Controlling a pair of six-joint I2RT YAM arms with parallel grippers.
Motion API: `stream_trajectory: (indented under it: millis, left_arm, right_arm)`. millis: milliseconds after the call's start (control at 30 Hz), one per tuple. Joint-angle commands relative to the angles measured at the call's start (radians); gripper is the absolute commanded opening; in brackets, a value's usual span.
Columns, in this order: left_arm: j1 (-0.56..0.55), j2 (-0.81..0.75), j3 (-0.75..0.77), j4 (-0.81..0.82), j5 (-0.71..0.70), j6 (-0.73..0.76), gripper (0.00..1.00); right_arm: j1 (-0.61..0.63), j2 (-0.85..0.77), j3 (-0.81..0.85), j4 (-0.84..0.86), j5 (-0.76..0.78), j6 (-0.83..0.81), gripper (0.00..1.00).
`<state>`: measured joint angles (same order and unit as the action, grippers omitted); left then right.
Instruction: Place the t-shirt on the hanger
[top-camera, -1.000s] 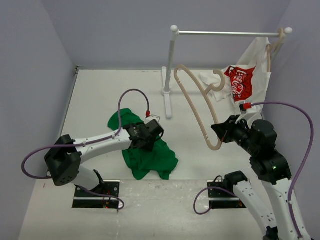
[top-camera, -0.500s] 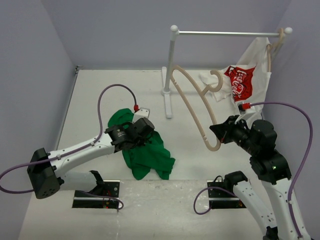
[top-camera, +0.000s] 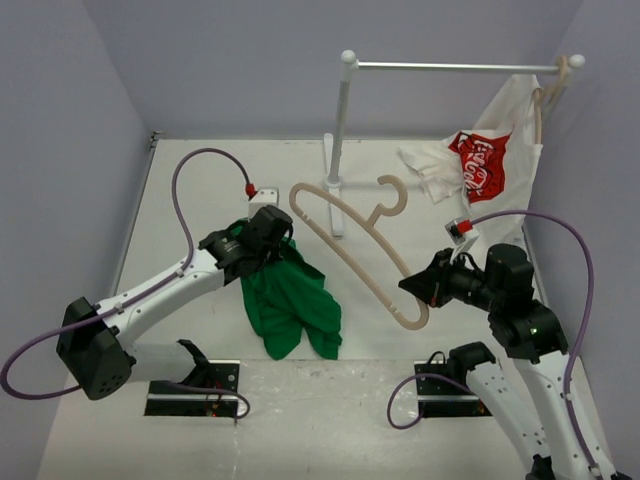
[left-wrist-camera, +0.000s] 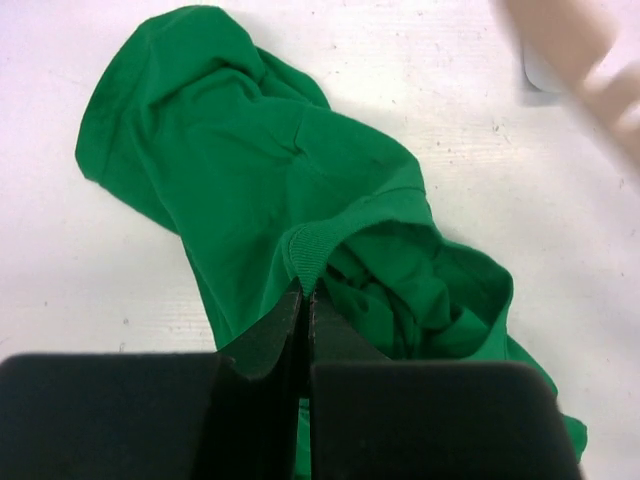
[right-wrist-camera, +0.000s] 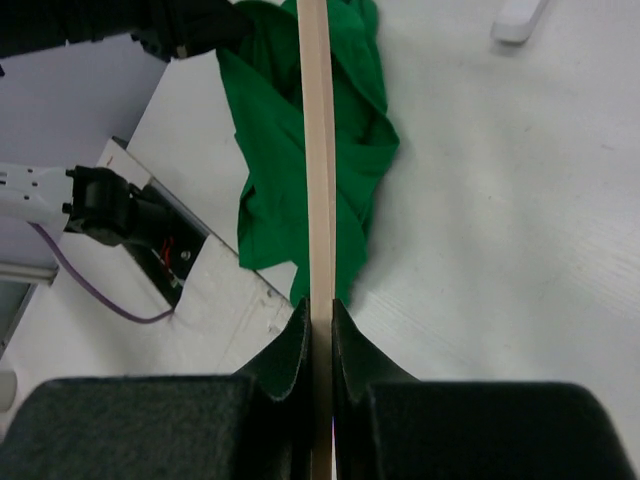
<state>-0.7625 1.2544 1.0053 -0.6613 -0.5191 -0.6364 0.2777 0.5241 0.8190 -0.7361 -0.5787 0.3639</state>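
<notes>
Left fingers (left-wrist-camera: 262, 340): closed, pinching the ribbed collar band of the green t-shirt (left-wrist-camera: 250, 170), with no gap showing between them in the left wrist view. Right fingers (right-wrist-camera: 291, 350): closed on one arm of the pale wooden hanger (right-wrist-camera: 318, 150) near its end, the wood running straight out from between them. All places below are given from the white rail stand (top-camera: 338, 140) at the far middle of the table (top-camera: 200, 180). The t-shirt sits left of the stand's foot and nearer the arm bases. Its right edge is the part closest to the stand, and the rest trails in a crumpled strip toward the near edge of the table (whether the pinched part is clear of the table cannot be told). Left fingers in the overhead view (top-camera: 262, 240) are partway down that strip, just left of the stand's foot. The hanger (top-camera: 350, 250) is held off the table in front of the stand and runs on a slant. Its free arm end is just left of the foot, its hook just right of the foot, and its gripped end well to the right and nearer the bases, where the right fingers (top-camera: 415, 288) hold it. A white shirt (top-camera: 490, 150) with a red logo hangs on a second hanger (top-camera: 545, 100) at the right end of the stand's rail.
</notes>
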Motion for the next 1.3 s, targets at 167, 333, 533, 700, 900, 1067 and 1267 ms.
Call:
stream_trajectory:
  millis: [167, 333, 533, 700, 900, 1067, 1267]
  left_arm:
    - [0.144, 0.096, 0.097, 0.129, 0.042, 0.018, 0.00]
    - [0.186, 0.129, 0.113, 0.165, 0.090, 0.032, 0.00]
    - [0.186, 0.117, 0.086, 0.213, 0.209, 0.037, 0.00]
    - [0.184, 0.028, 0.010, 0.251, 0.308, 0.031, 0.00]
    - [0.183, -0.027, 0.060, 0.275, 0.474, 0.071, 0.00]
    - [0.173, -0.020, 0.190, 0.213, 0.513, 0.151, 0.00]
    - [0.175, -0.017, 0.349, 0.075, 0.535, 0.241, 0.00]
  right_arm:
    - [0.140, 0.008, -0.077, -0.039, -0.038, 0.075, 0.00]
    - [0.213, 0.040, -0.068, -0.055, 0.024, 0.098, 0.00]
    - [0.264, 0.097, -0.074, 0.050, 0.104, 0.155, 0.00]
    - [0.298, 0.155, 0.004, 0.124, 0.272, 0.201, 0.00]
    - [0.404, 0.301, 0.078, 0.217, 0.266, 0.216, 0.00]
    - [0.507, 0.347, 0.021, 0.438, 0.162, 0.280, 0.00]
    - [0.513, 0.328, -0.088, 0.632, 0.257, 0.357, 0.00]
